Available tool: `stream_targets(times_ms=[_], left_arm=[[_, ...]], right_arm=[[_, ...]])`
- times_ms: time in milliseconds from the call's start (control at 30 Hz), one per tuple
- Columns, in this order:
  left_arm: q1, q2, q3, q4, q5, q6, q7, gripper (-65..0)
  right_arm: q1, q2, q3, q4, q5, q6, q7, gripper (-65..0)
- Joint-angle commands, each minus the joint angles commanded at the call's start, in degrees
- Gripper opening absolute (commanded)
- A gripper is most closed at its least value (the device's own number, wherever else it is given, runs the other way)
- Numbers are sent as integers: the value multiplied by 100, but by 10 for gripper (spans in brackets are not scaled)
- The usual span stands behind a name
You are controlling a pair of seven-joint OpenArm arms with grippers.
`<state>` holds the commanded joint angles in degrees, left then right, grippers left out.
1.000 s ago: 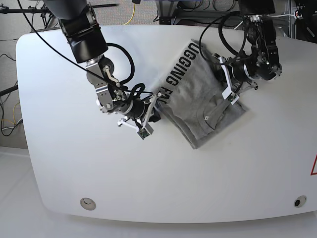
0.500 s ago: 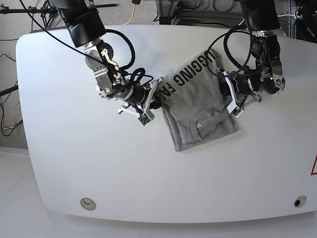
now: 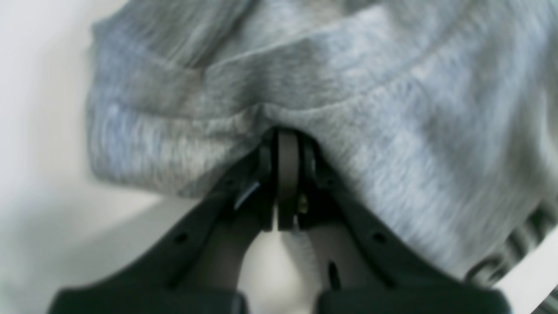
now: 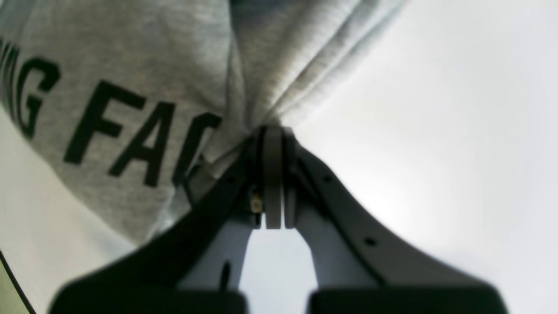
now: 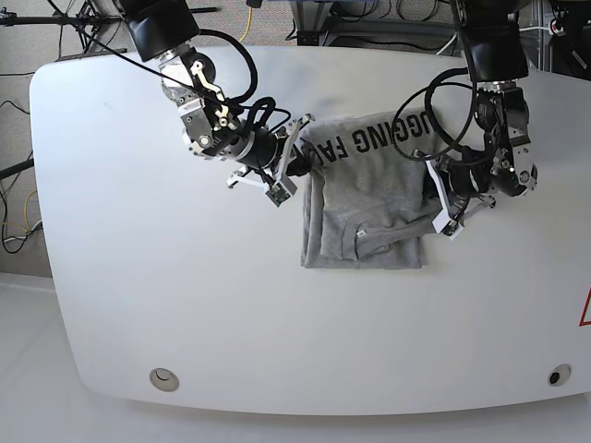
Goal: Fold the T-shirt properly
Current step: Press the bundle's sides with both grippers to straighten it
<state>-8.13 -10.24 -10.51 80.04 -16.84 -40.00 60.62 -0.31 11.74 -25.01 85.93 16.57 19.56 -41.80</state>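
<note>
Base view: folded T-shirt point(image 5: 365, 208) mid-table point(image 5: 185, 314), pinched at both side edges.
Right gripper point(image 5: 297, 168) and left gripper point(image 5: 434, 189) each clamp bunched cloth; soft, light, limp, likely sagging unless taken by edges or corners.

We see a broad white table point(image 5: 185, 314) with rounded corners filling most of the base view, evenly lit, with a round fitting point(image 5: 163, 377) near its near-left corner and another point(image 5: 555, 376) near-right. Beyond its far edge, cables point(image 5: 242, 28) lie on a grey floor point(image 5: 268, 18); pale floor point(image 5: 23, 369) shows at near left.
</note>
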Motion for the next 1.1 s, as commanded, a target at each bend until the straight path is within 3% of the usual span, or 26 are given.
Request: stream_targets(times_ms=[233,433,700,1000,1100], left_arm=[[-185,123,70,-18,0,0,26,-650],[-185,105,105,132,-9,0,167,-650],[-53,-53,79,695,-26,0,273,-650],[-18,-88,-563,1732,-26,0,1116,-650],[62,-97,-738,2022,-26,0,1160,-650]], right_arm=[[35,0,-193,44,0,-44,0,-650],[185,18,202,325,0,-53,-53,-650],[730,-9,510,1125,0,-53,-879,-650],[1055,-404,501,2084,0,0,-1846,-650],[1020,-554,484,2224,0,9,-2048,-650]])
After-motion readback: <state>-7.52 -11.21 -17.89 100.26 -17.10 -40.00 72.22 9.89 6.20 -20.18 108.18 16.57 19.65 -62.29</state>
